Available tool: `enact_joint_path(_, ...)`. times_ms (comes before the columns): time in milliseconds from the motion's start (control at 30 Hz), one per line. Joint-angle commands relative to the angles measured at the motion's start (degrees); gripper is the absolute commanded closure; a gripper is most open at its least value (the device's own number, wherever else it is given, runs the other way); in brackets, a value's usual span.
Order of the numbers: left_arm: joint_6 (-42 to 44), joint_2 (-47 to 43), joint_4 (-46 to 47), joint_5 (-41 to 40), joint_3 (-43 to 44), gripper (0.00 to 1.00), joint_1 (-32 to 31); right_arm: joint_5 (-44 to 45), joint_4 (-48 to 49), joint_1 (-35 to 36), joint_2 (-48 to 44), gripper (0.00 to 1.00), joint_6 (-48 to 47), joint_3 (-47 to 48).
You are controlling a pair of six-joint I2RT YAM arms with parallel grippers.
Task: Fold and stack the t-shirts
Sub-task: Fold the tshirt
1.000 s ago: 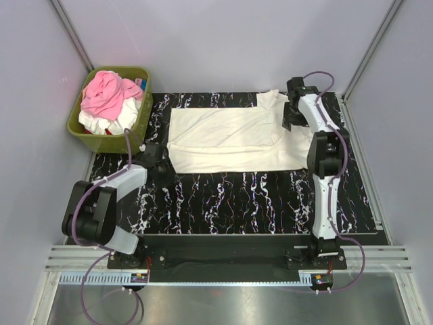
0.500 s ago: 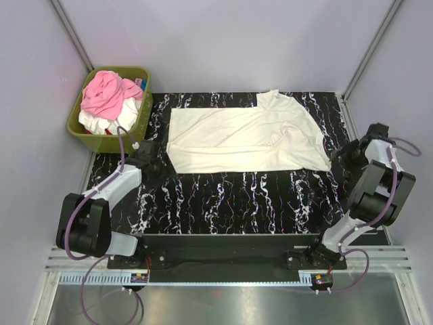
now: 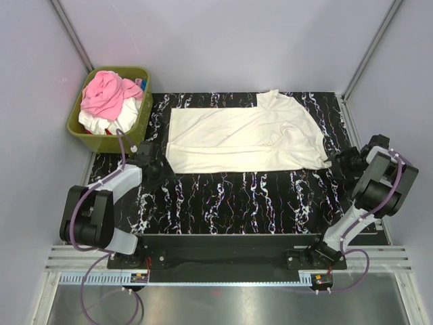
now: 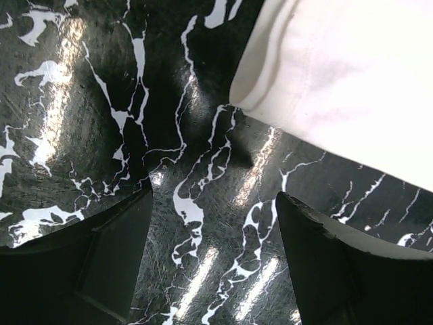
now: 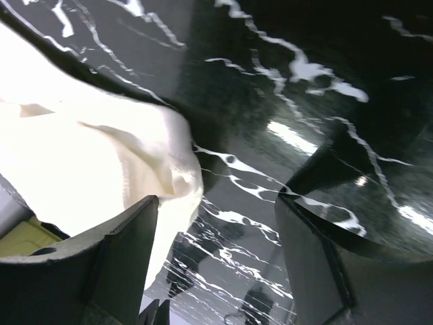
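As the cream t-shirt (image 3: 240,139) is laid flat upper-centre, long axis left-right, its lower-left corner is flanked by the left gripper (image 3: 150,167), its lower-right tip by the right gripper (image 3: 340,161), both seen open and empty.

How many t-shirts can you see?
3. A cream shirt lies spread on the table. A pink shirt sits on a white shirt in the green basket. More may be hidden underneath.
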Motion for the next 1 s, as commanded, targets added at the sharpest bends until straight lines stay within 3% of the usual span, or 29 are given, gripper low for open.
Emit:
enact_joint_path(0, -1.27, 1.14, 4.1, 0.64, -0.38, 0.22, 0.31, 1.53, 3.2, 2.27, 1.45, 0.23, -0.15, 0.31)
enact_joint_path(100, -1.97, 2.29, 4.9, 0.64, -0.38, 0.22, 0.31, 3.56, 5.82, 4.12, -0.74, 0.23, 0.64, -2.23)
enact_joint_path(300, -2.15, 2.12, 5.25, 0.64, -1.08, 0.25, 0.31, 6.29, 17.94, 4.21, -14.7, 0.24, 5.56, -12.33)
enact_joint_path(600, -2.5, 1.41, 5.34, 0.64, -1.96, 0.26, 0.31, 4.61, 19.82, 5.26, -14.64, 0.18, 2.84, -13.76)
enact_joint_path(833, -2.59, 1.85, 5.34, 0.64, -1.61, 0.27, 0.31, 5.41, 17.8, 6.58, -9.38, 0.33, 2.49, -10.16)
enact_joint_path(967, -2.85, 2.55, 4.99, -0.32, -1.61, 0.25, 0.31, 5.76, 17.53, 7.2, -6.56, 0.61, 2.05, -8.05)
